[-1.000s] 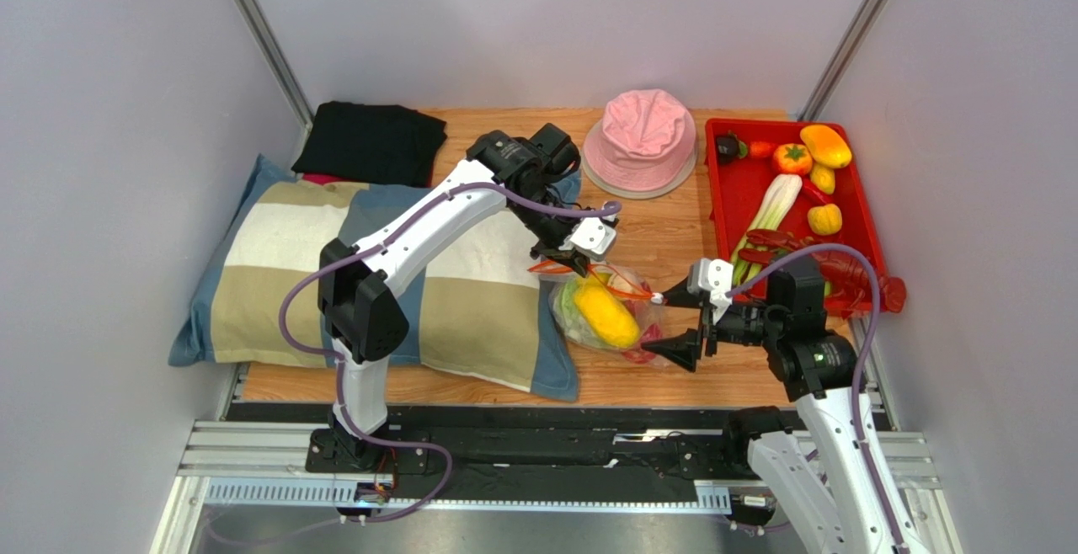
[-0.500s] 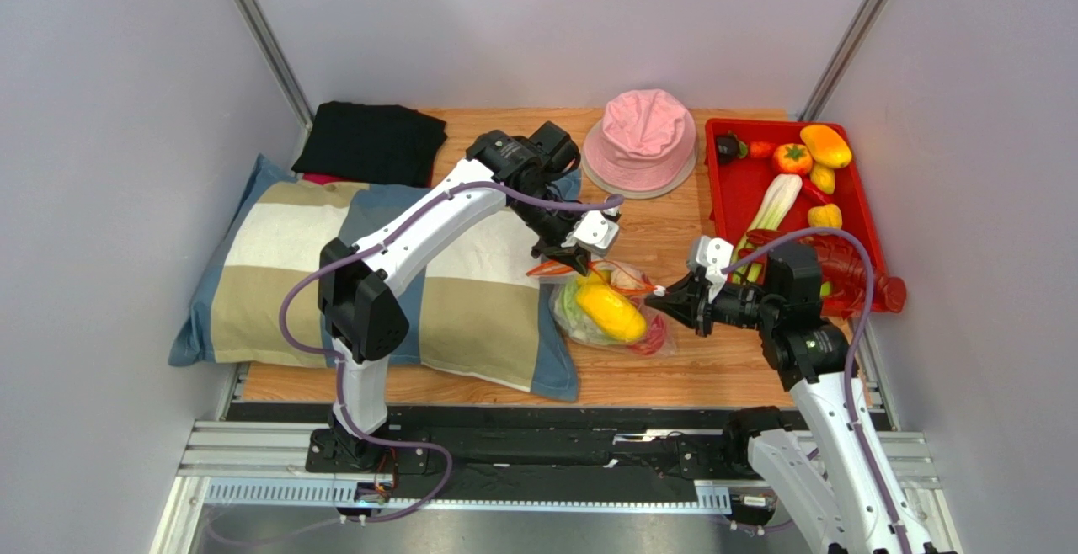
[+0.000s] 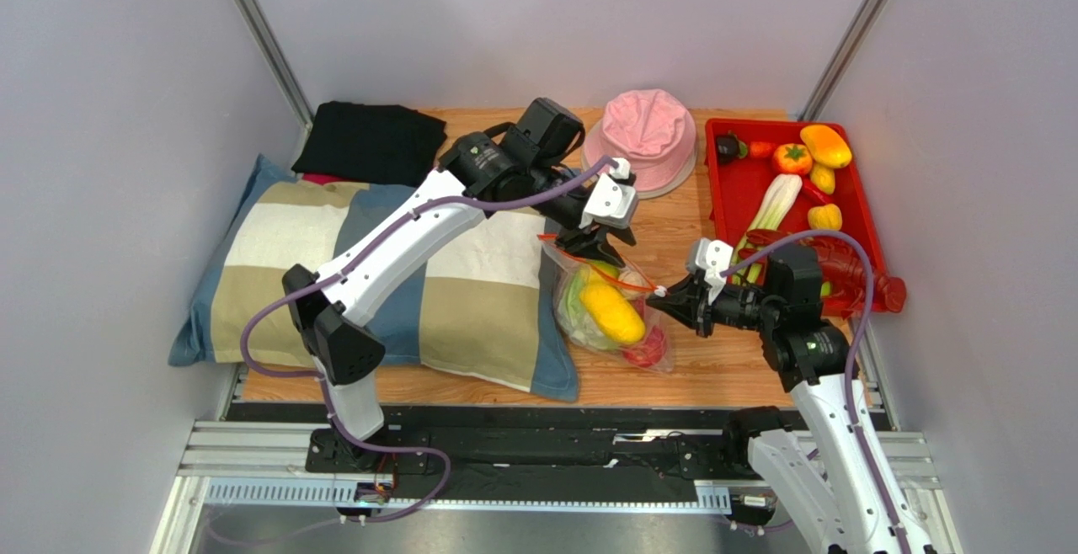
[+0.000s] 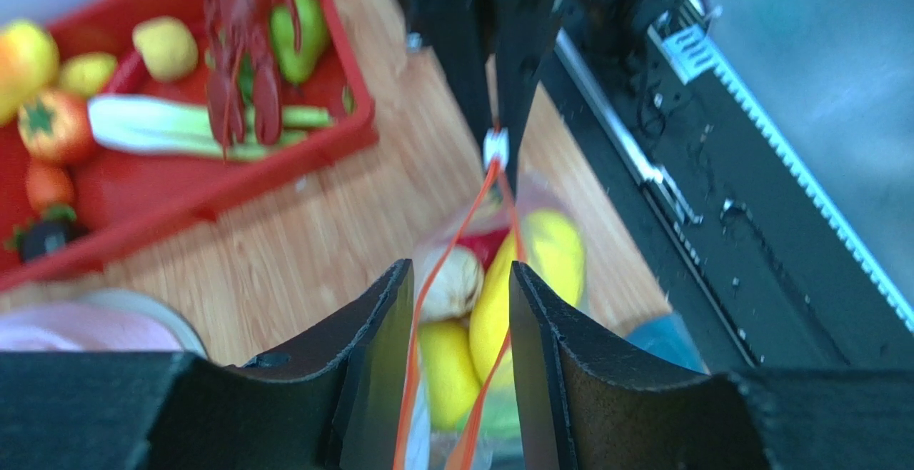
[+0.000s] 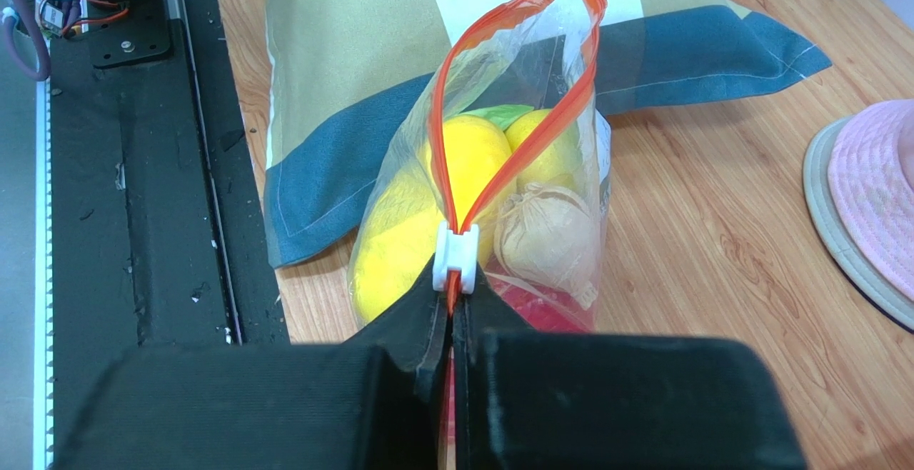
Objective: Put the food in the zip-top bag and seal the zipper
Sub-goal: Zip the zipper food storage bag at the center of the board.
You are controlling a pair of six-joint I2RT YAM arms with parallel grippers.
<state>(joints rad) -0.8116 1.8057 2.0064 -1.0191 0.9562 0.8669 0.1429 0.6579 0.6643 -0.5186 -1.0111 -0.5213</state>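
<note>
The right gripper (image 5: 453, 309) is clamped tight on the zipper (image 5: 433, 133), just behind the white slider (image 5: 456, 256), at the bag end farthest from the pillow (image 3: 468, 289). The left gripper (image 4: 461, 272) stands part open, above the two orange strips nearer the pillow. It holds nothing; both strips run loose below it.

The bag (image 5: 536, 95) lies on its side against the pillow's near right corner. Its mouth gapes in a long loop, and the food (image 5: 472, 159) is already inside: yellow pieces, a pale bulb and something red.

The step in hand looks like sealing. To do it well, the left jaws should probably close squarely on both strips together — not one alone — so that the tracks meet flat. The strips should then be pulled taut in a straight line away from the right gripper's pinch. Slack will likely make the slider ride over one track.

The yellow piece bulges close under the mouth — pulling too low risks catching film or food in the track. I cannot tell whether the slider itself is gripped.
</note>
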